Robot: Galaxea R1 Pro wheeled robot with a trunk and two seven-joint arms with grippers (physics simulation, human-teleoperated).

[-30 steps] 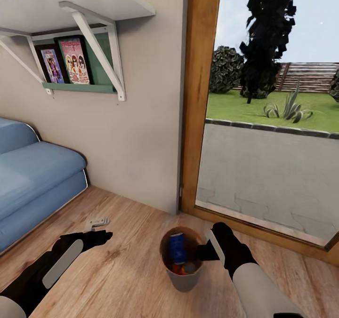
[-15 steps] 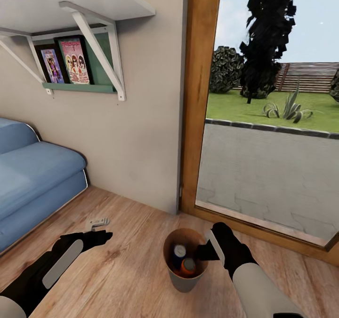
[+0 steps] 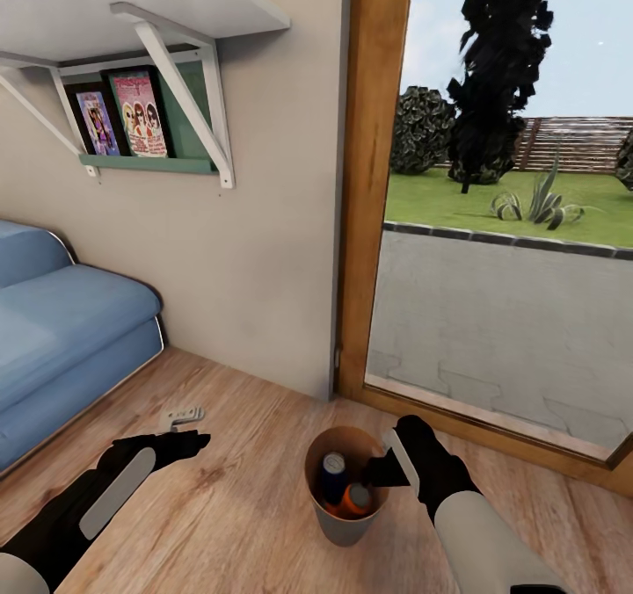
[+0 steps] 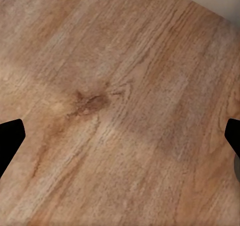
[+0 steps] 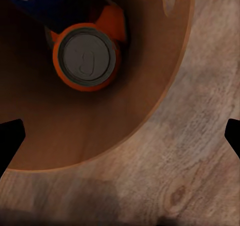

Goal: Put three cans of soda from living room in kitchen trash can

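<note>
Since a second ago the blue can (image 3: 332,474) has dropped from poking up out of the bin's mouth to sitting down inside the bin (image 3: 345,524), and an orange can (image 3: 356,496) now stands upright next to it; over the last half second almost nothing has shifted. Both arms are where they were.

At the right hand (image 3: 380,471), the bin is right under the fingertips, the hand hanging over its near rim. In the right wrist view the fingers (image 5: 11,136) sit at the two edges of the picture, wide apart with nothing between them. Below them is the brown inside of the bin (image 5: 150,85), an orange can (image 5: 86,59) seen from its silver top, a second orange can (image 5: 114,20) partly behind it, and the blue can (image 5: 45,10) beside them.

The left hand (image 3: 186,442) hovers low over the wood floor (image 3: 237,488), well apart from the bin. Its fingers (image 4: 10,136) are also spread to the edges of the wrist view, over bare planks (image 4: 120,105). A small metal piece (image 3: 182,416) is part of this hand. A blue sofa (image 3: 61,330) sits farther off to its outer side.
</note>
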